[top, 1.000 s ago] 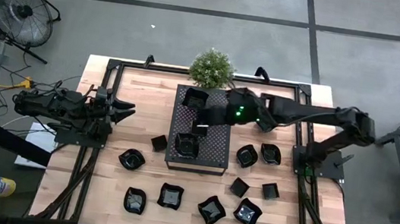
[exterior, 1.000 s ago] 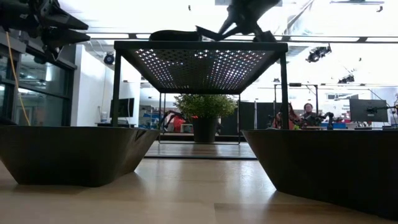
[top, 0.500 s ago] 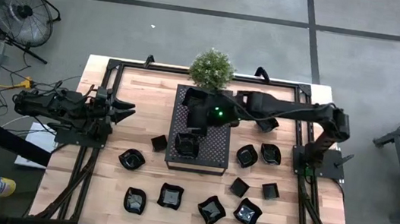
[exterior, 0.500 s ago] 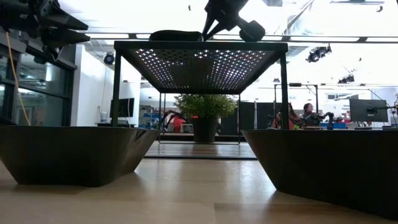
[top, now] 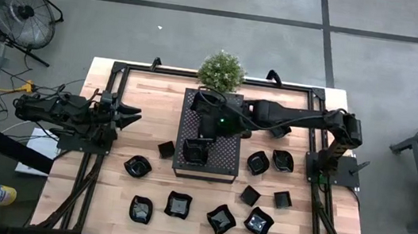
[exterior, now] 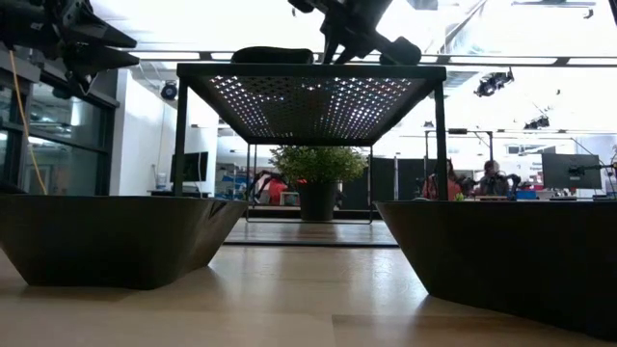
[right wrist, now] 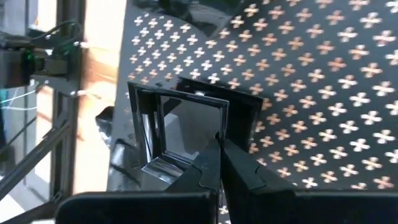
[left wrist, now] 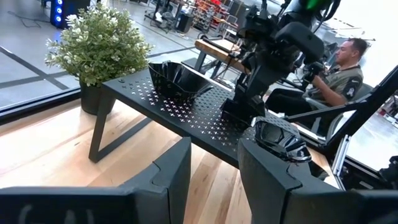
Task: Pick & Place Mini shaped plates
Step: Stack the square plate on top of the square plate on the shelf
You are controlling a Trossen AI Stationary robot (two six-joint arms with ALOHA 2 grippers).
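A black perforated tray (top: 225, 147) stands on legs mid-table. On it rest a wavy dish (top: 204, 100) at the far left corner and another dish (top: 194, 151) near the front. My right gripper (top: 206, 126) reaches over the tray's left half, shut on a small square black dish (right wrist: 186, 124). Several more mini plates (top: 220, 218) sit on the wood near and right of the tray. My left gripper (top: 133, 116) waits open above the table's left edge, fingers (left wrist: 171, 174) pointing at the tray. My right gripper (right wrist: 217, 152) pinches one side wall (right wrist: 236, 121) of the square dish between its two fingers, one inside the dish and one outside. It comes slanting down from the table's right. The dish sits tilted at the tray's top (left wrist: 239, 115); whether it touches the tray I cannot tell.
A potted plant (top: 221, 70) stands at the far edge behind the tray. Two dishes (exterior: 111, 236) (exterior: 511, 255) fill the low view's foreground. Black frame rails run along both table sides. People sit in the room beyond (left wrist: 345, 62). Two small dishes lie on the wood between the tray and the left rail.
My right gripper has carried the square dish a little toward the table's front and has come lower toward the tray top. My left arm has kept still.
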